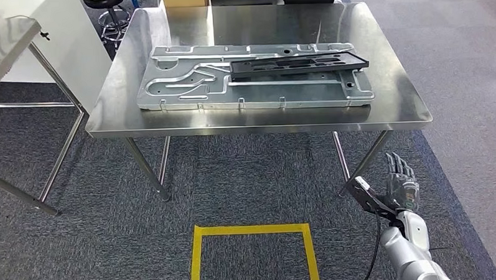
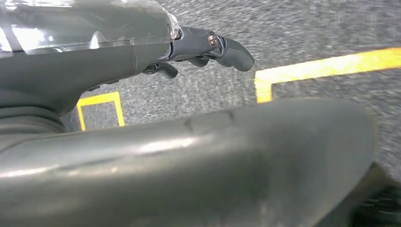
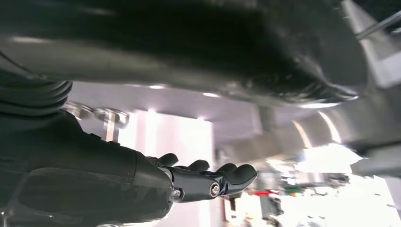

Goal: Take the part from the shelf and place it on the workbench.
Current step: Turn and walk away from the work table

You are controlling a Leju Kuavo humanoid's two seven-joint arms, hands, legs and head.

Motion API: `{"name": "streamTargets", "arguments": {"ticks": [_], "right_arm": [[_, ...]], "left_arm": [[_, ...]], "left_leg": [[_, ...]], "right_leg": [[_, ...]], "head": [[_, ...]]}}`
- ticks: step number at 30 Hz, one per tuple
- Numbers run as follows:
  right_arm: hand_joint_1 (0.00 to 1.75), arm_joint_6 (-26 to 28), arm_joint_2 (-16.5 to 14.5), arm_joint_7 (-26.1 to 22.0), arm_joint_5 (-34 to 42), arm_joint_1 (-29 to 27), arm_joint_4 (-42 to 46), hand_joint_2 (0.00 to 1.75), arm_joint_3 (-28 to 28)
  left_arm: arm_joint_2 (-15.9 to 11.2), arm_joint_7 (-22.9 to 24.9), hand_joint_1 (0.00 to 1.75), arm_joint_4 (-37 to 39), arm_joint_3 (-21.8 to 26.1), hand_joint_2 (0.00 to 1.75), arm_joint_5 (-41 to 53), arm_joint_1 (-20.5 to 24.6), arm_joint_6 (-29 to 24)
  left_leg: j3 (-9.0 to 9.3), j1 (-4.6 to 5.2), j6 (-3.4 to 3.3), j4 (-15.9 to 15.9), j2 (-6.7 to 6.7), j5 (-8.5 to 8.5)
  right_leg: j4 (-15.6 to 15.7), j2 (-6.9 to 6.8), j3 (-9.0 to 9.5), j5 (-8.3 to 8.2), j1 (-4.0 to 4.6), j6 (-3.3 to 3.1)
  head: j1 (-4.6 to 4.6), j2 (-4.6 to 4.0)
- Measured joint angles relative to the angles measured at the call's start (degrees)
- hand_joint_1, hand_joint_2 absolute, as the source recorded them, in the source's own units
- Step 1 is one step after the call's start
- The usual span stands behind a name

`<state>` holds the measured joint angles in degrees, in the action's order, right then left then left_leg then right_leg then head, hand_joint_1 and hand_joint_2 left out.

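Workbench (image 1: 394,107) of steel on grey carpet (image 1: 247,190); right hand (image 1: 401,183) fingers apart, empty.

Grey carpet (image 1: 247,183) with a yellow tape square (image 1: 254,255) at bottom centre; a steel side table (image 1: 5,36) at upper left.

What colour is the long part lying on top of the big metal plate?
Black part, seen best in the head view.

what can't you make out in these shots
- Shelf: outside the head view's frame.
- Left hand: its grey thumb hides the lower half of the left wrist view.
- Black part on the metal plate: markings too small to read.
- Right wrist view: background blurred and overexposed.
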<state>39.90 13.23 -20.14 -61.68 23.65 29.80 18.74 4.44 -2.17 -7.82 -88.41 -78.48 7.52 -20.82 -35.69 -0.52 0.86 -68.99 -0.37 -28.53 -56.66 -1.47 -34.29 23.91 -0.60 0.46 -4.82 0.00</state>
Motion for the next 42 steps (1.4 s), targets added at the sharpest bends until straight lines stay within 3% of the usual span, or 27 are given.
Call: {"name": "streamTargets", "arguments": {"ticks": [2,3,6,7,9,11,12,13,14,15,17,19,21,22,24,26,27,28,29,31,33,34,36,37,39,41,42], "right_arm": [[0.0,0.0,-0.8,-0.1,0.0,-1.1,0.6,0.0,3.4],[0.0,0.0,-1.1,-0.2,0.0,-1.5,0.8,0.0,4.6],[0.0,0.1,-1.7,-0.2,0.0,-2.5,1.1,0.0,7.0],[0.0,0.1,-1.8,-0.2,0.0,-2.8,1.2,0.0,7.5],[0.0,0.1,-2.0,-0.2,0.0,-3.1,1.2,0.0,8.4],[0.0,0.1,-2.1,-0.2,0.0,-3.3,1.2,0.0,8.9],[0.0,0.1,-2.2,-0.2,0.0,-3.5,1.2,0.0,9.2],[0.0,0.1,-2.3,-0.2,0.0,-3.6,1.2,0.0,9.4],[0.0,0.1,-2.4,-0.2,0.0,-3.7,1.2,0.0,9.5],[0.0,0.1,-2.5,-0.2,0.0,-3.7,1.3,0.0,9.6],[0.0,0.1,-2.5,-0.2,0.0,-3.6,1.6,0.0,9.7],[0.0,0.1,-2.5,-0.2,0.0,-3.6,1.9,0.0,9.9],[0.0,0.1,-2.5,-0.2,0.0,-3.6,2.0,0.0,10.0],[0.0,0.1,-2.6,-0.2,0.0,-3.5,2.0,0.0,10.1],[0.0,0.1,-2.9,-0.2,0.0,-3.6,2.0,0.0,10.1],[0.0,0.1,-3.0,-0.2,0.0,-3.6,2.1,0.0,10.1],[0.0,0.1,-3.0,-0.2,0.0,-3.7,2.1,0.0,10.1],[0.0,0.1,-3.1,-0.2,0.0,-3.7,2.1,0.0,10.1],[0.0,0.1,-3.1,-0.2,0.0,-3.7,2.1,0.0,10.2],[0.0,0.1,-3.2,-0.2,0.0,-3.8,2.1,0.0,10.2],[0.0,0.1,-3.2,-0.2,0.0,-3.7,2.1,0.0,10.3],[0.0,0.1,-3.3,-0.2,0.0,-3.7,2.1,0.0,10.3],[0.0,0.1,-3.3,-0.2,0.0,-3.7,2.1,0.0,10.5],[0.0,0.1,-3.3,-0.2,0.0,-3.8,2.1,0.0,10.6],[0.0,0.1,-3.3,-0.2,0.0,-3.8,2.1,0.0,10.7],[0.0,0.1,-3.3,-0.2,0.0,-3.9,2.1,0.0,10.8],[0.0,0.1,-3.3,-0.2,0.0,-4.0,2.1,0.0,10.8]], "left_arm": [[-0.1,0.0,0.0,0.0,0.0,0.0,0.0,0.1,0.0],[-0.1,0.0,0.0,0.0,0.0,0.0,0.0,0.2,0.0],[-0.1,-0.1,0.0,0.0,0.0,0.0,0.0,0.2,0.0],[-0.1,-0.1,0.0,0.0,0.0,0.0,0.0,0.2,-0.1],[-0.1,-0.1,0.0,0.0,0.0,0.0,0.0,0.2,-0.1],[-0.1,-0.1,0.0,0.0,0.0,0.0,0.0,0.2,0.0],[-0.1,-0.1,0.0,0.0,0.0,0.0,0.0,0.2,0.0],[-0.1,-0.1,0.0,0.0,0.0,0.0,0.0,0.2,0.0],[-0.1,-0.1,0.0,0.0,0.0,0.0,0.0,0.2,0.0],[-0.1,-0.1,0.0,0.0,0.0,0.0,0.0,0.2,0.0],[-0.1,-0.1,0.0,0.0,0.0,0.0,0.0,0.2,0.0],[-0.1,-0.1,0.0,0.0,0.0,0.0,0.0,0.2,0.0],[-0.1,-0.1,0.0,0.0,0.0,0.0,0.0,0.2,0.0],[-0.1,-0.1,0.0,0.0,0.0,0.0,0.0,0.1,0.0],[-0.2,-0.1,0.0,0.0,0.0,0.0,0.0,0.1,0.0],[-0.2,-0.1,0.0,0.0,0.0,0.0,0.0,0.1,0.0],[-0.2,-0.1,0.0,0.0,0.0,0.0,0.0,0.1,0.0],[-0.2,-0.1,0.0,0.0,0.0,0.0,0.0,0.1,0.0],[-0.2,-0.1,0.0,0.0,0.0,0.0,0.0,0.1,0.0],[-0.2,-0.1,0.0,0.0,0.0,0.0,0.0,0.1,0.0],[-0.3,-0.1,0.0,0.0,0.0,0.0,0.0,0.3,0.0],[-0.3,-0.1,0.0,0.0,0.0,0.0,0.0,0.3,0.0],[-0.3,-0.1,0.0,0.0,0.0,0.0,0.0,0.3,0.0],[-0.3,-0.1,0.0,0.0,0.0,0.0,0.0,0.2,0.0],[-0.3,-0.1,0.0,0.0,0.0,0.0,0.0,0.3,0.0],[-0.3,-0.1,0.0,0.0,0.0,0.0,0.0,0.3,0.0],[-0.3,-0.1,0.0,0.0,0.0,0.0,0.0,0.2,0.0]], "left_leg": [[5.15,0.04,-0.25,7.4,-0.07,-0.08],[6.51,0.13,-0.55,9.7,-0.1,-0.72],[6.31,0.34,-2.09,10.8,0.11,-0.48],[6.0,0.31,-2.67,11.0,0.24,0.03],[4.96,0.27,-3.48,11.1,0.44,1.23],[3.48,0.45,-3.69,11.0,0.45,2.35],[2.71,0.55,-3.69,10.9,0.46,2.87],[1.97,0.64,-3.66,10.8,0.46,3.36],[1.3,0.73,-3.6,10.8,0.46,3.82],[0.77,0.8,-3.52,10.7,0.46,4.24],[0.1,0.96,-3.16,10.7,0.47,5.03],[-0.1,0.94,-2.53,10.8,0.52,5.86],[-0.26,0.86,-1.8,11.0,0.54,6.55],[-0.62,0.88,-1.46,10.6,0.5,5.94],[-2.14,0.83,-0.89,6.6,0.42,1.69],[-4.04,0.66,-0.41,-0.8,0.4,-3.54],[-4.42,0.57,-0.23,-3.7,0.41,-4.58],[-4.04,0.5,-0.11,-5.0,0.41,-4.39],[-2.61,0.44,-0.08,-4.2,0.41,-3.14],[2.76,0.4,-0.3,2.6,0.36,-0.93],[7.35,0.56,-0.86,9.7,0.27,-1.26],[8.22,0.68,-1.21,11.4,0.23,-1.8],[7.89,0.73,-2.11,11.9,0.31,-1.35],[7.53,0.68,-2.69,12.1,0.42,-0.85],[6.5,0.51,-3.59,12.2,0.67,0.37],[5.07,0.58,-3.89,12.2,0.75,1.53],[4.27,0.63,-3.88,12.1,0.76,2.09]], "right_leg": [[-1.1,0.23,-1.31,-0.42,-0.02,0.54],[-1.5,0.35,-1.67,-0.67,0.03,0.87],[-1.7,0.63,-2.05,-1.23,-0.15,1.99],[-2.4,0.73,-2.4,-0.25,-0.28,2.31],[-6.8,0.89,-4.1,4.48,-0.44,2.78],[-14.0,0.92,-6.12,9.14,-0.47,3.06],[-16.4,0.92,-6.36,9.8,-0.48,3.08],[-17.1,0.93,-5.72,9.28,-0.47,3.01],[-15.6,0.93,-3.99,7.92,-0.46,2.82],[-12.3,0.93,-1.29,6.42,-0.39,2.51],[-4.0,0.92,4.36,5.47,-0.03,1.73],[0.2,0.93,6.7,5.84,0.46,1.06],[0.9,0.86,6.39,4.97,0.48,0.41],[1.3,0.81,6.08,4.35,0.33,0.03],[1.8,0.71,4.98,2.93,-0.02,-0.52],[1.6,0.72,3.37,1.82,0.02,-0.69],[1.4,0.73,2.52,1.34,0.04,-0.66],[1.1,0.73,1.67,0.89,0.05,-0.59],[0.8,0.75,0.81,0.47,0.04,-0.48],[-0.1,0.8,-0.69,-0.21,0.06,-0.11],[-0.8,0.81,-1.63,-0.79,0.17,0.43],[-1.0,0.8,-1.86,-1.15,0.23,0.76],[-0.9,0.83,-2.06,-1.81,0.16,1.49],[-1.3,0.9,-2.37,-1.35,0.06,1.83],[-4.5,1.03,-3.8,2.4,-0.17,2.39],[-11.6,1.08,-6.01,7.71,-0.25,2.87],[-14.9,1.09,-6.7,9.09,-0.27,3.04]], "head": [[-0.01,0.0],[0.0,0.0],[0.01,0.0],[0.01,0.0],[0.01,0.0],[0.01,0.0],[0.01,0.0],[0.01,0.0],[0.01,0.0],[0.01,0.0],[0.01,0.0],[0.01,0.0],[0.01,0.0],[0.01,0.0],[0.01,0.0],[0.01,0.0],[0.01,0.0],[0.01,0.0],[0.01,0.0],[0.01,0.0],[0.01,0.0],[0.01,0.0],[0.01,0.0],[0.01,0.0],[0.01,0.0],[0.01,0.0],[0.01,0.0]]}}
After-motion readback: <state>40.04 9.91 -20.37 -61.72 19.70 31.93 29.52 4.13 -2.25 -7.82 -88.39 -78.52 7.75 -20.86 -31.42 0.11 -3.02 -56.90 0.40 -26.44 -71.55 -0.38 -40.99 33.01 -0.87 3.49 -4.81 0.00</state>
